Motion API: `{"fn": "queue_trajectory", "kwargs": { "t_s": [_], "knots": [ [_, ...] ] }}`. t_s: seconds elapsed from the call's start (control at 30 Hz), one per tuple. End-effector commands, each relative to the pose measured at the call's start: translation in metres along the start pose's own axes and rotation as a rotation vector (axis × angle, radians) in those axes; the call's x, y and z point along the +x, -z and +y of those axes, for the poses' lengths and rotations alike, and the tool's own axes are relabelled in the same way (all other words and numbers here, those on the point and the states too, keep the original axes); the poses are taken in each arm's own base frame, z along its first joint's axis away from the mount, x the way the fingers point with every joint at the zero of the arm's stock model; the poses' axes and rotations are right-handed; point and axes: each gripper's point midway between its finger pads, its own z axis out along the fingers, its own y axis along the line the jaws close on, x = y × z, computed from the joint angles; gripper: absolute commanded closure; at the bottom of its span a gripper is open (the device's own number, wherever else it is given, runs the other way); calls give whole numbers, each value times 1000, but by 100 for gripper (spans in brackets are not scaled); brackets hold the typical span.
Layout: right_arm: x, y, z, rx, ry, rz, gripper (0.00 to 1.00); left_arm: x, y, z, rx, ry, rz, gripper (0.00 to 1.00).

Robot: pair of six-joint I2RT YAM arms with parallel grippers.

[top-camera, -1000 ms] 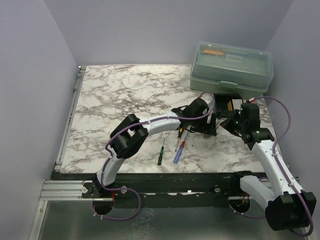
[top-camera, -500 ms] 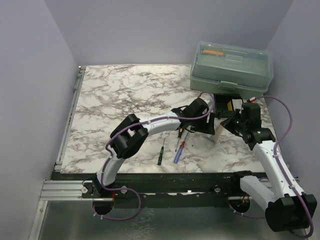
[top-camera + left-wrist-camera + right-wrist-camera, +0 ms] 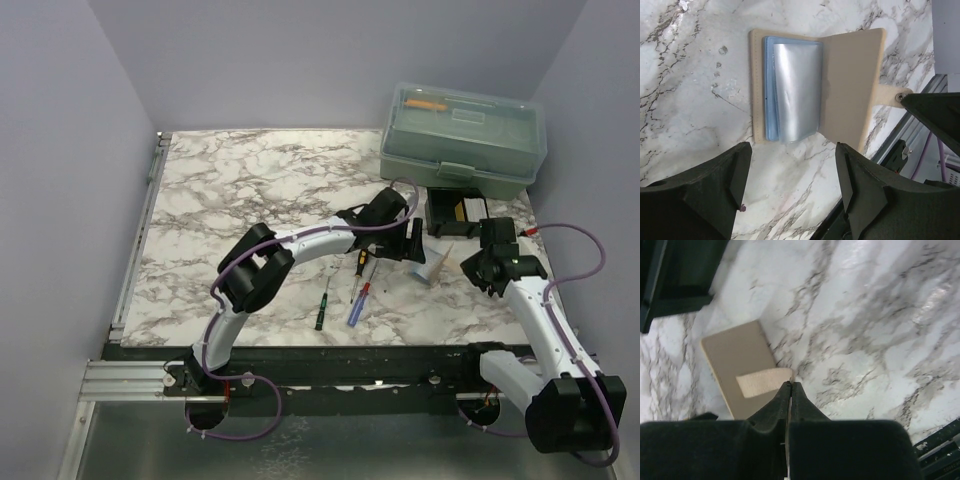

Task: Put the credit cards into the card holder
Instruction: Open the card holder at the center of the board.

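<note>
The tan card holder (image 3: 847,90) lies open on the marble, one half flat and its flap lifted to the right. Clear plastic card sleeves, a silvery one over a blue one, rest on the flat half. My left gripper (image 3: 792,200) hovers open just left of the holder, with nothing between its fingers (image 3: 737,172). My right gripper (image 3: 790,386) is shut on the card holder's strap (image 3: 762,382) and keeps the flap (image 3: 737,357) up. From above, the holder (image 3: 432,268) sits between the left gripper (image 3: 413,243) and the right gripper (image 3: 462,262).
A translucent green toolbox (image 3: 462,140) stands at the back right, with a black object (image 3: 455,210) in front of it. Screwdrivers (image 3: 358,290) and a green-handled one (image 3: 321,305) lie left of the holder. The table's right edge is near the right arm.
The right gripper has drawn back to the right with the strap, swinging the flap open. The left gripper has barely moved.
</note>
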Motion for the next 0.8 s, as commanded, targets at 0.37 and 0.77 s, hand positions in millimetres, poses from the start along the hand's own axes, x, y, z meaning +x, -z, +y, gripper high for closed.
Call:
{"fn": "queue_trajectory", "kwargs": {
  "t_s": [0.37,0.77],
  "knots": [
    [-69,5,-23,52,-44,-140,56,12,-17,14,12,43,59,33],
    [-25,21,70,-348,362,135,43,8,-22,20,1,36,54,38]
  ]
}}
